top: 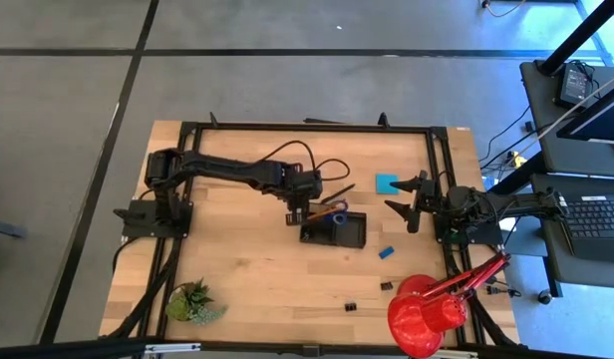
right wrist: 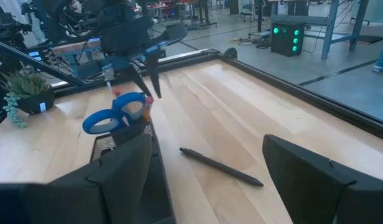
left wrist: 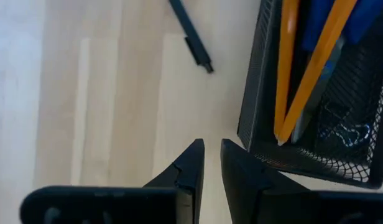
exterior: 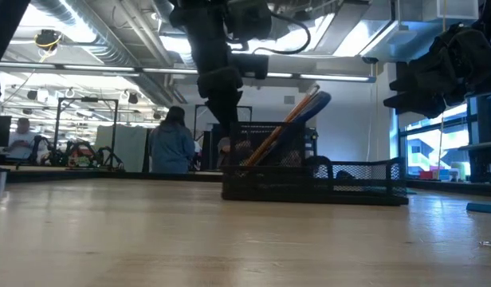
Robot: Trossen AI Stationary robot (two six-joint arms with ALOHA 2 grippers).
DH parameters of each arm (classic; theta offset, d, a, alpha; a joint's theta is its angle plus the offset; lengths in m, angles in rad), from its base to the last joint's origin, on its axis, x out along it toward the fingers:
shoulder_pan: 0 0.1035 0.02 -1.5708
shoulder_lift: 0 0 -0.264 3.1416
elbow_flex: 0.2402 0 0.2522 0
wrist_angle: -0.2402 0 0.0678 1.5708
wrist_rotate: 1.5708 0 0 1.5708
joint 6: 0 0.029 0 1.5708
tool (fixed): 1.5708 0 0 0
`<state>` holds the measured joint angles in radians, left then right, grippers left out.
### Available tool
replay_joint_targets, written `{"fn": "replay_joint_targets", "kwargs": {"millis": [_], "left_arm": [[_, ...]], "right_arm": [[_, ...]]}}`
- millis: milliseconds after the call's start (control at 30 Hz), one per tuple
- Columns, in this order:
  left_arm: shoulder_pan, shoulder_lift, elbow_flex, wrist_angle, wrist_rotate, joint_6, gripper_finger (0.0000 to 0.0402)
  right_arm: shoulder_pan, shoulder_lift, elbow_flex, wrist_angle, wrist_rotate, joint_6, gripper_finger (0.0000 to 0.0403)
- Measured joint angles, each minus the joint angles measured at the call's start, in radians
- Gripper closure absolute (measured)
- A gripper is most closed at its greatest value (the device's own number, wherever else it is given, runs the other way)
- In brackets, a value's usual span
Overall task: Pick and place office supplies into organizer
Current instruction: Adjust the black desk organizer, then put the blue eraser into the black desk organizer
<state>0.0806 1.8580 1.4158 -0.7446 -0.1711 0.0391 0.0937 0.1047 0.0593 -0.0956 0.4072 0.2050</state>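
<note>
Organizer position: the organizer (top: 337, 230) sits mid-table; its left compartment already holds the orange pencils (left wrist: 303, 68) and the blue-handled scissors (right wrist: 110, 118), all leaning up and out over the rim.
Left gripper: the left gripper (left wrist: 211, 163) hangs just beside the organizer's left wall, fingers nearly pressed together with only a thin slit between them, pinching nothing.
Right gripper: the right gripper (top: 412, 204) waits at the right side of the table, fingers spread wide and empty.
Loose supplies: the black pen (right wrist: 221, 167) lies on the wood just beyond the organizer's far side; the blue note pad (top: 388, 183) is farther right, the blue eraser (top: 386, 252) right of the tray's near corner, the binder clips (top: 385, 286) nearer still, close to the red lamp (top: 427, 311).
Knock risk: a sideways move of the left gripper could likely clip the mesh wall or the leaning pencils and tip them out.
Pen risk: the pen is thin and flat on the wood, so a near-shut approach may push or roll it instead of catching it; the fingers would need to spread first.
Crowding risk: both arms reaching toward the pen could meet over the tray.
</note>
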Motion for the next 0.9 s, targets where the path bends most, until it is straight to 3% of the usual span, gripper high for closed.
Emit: {"fn": "replay_joint_targets", "kwargs": {"millis": [267, 433, 567, 900], "left_arm": [[-0.015, 0.0, 0.0, -0.064, -0.004, -0.051, 0.0352], [-0.012, -0.015, 0.0, -0.128, -0.117, -0.08, 0.0352], [0.0, -0.074, 0.0, -0.134, -0.158, -0.081, 0.0346], [0.034, -0.286, -0.005, -0.082, -0.097, -0.004, 0.034]], "right_arm": [[0.0, 0.0, 0.0, 0.0, 0.0, 0.002, 0.0092], [0.0, 0.0, 0.0, 0.0, 0.0, 0.001, 0.0092], [0.0, 0.0, 0.0, 0.0, 0.0, 0.0, 0.0092], [0.0, 0.0, 0.0, -0.002, 0.0, -0.025, 0.0092]]}}
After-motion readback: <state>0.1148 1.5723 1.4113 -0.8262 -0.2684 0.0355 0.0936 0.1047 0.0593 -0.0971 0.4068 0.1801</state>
